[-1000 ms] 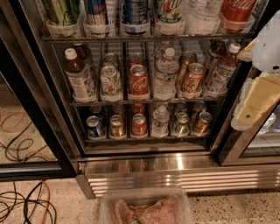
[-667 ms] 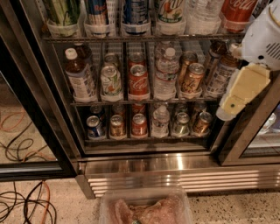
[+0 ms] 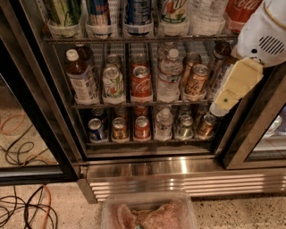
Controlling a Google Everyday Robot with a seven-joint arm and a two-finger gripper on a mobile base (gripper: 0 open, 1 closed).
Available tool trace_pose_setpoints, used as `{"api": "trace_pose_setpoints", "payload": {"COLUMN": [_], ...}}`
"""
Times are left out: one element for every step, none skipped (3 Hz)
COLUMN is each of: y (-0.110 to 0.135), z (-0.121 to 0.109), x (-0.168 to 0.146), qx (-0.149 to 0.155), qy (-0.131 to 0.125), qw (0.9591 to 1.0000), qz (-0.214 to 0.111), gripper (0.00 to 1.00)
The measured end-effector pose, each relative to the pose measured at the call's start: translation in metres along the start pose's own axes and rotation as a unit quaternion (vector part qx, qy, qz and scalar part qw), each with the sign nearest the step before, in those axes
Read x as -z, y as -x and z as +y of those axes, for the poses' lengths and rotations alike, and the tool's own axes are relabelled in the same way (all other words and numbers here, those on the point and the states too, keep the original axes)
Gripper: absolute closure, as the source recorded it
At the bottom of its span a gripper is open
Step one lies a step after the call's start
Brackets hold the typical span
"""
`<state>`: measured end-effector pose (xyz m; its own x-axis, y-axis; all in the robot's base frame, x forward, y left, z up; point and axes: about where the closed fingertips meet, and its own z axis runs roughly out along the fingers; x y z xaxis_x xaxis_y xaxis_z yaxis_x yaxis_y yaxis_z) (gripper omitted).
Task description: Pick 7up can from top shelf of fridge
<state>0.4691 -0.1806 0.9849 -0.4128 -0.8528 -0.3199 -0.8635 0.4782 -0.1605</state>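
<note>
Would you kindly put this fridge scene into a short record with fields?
target: white-silver 7up can with green lettering, upright on the top shelf
shelf: dark wire rack fronted by white cup holders
neighbours: blue can left, clear plastic bottle right
gripper: cream gripper at right, before the middle rack, lower than the can
status: can not yet grasped

Pale gripper (image 3: pixel 229 95) at right of the fridge (image 3: pixel 178 170), below the top shelf (image 3: pixel 134 40), apart from the 7up can (image 3: pixel 173 10)
</note>
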Motion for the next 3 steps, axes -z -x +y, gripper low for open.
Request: {"api": "trace_pose_setpoints", "payload": {"y": [0.012,0.029,0.038], "z": [0.001,-0.001,-0.001], "x": [0.000,-0.002,-0.007], "qx": [-0.042,-0.117,-0.164], "qy": [-0.021,-0.053,-0.042], "qw": [0.9987,0.9907,0.9837], "qz": [-0.020,-0.044,-0.060], "gripper": [0.00,0.00,0.00]}}
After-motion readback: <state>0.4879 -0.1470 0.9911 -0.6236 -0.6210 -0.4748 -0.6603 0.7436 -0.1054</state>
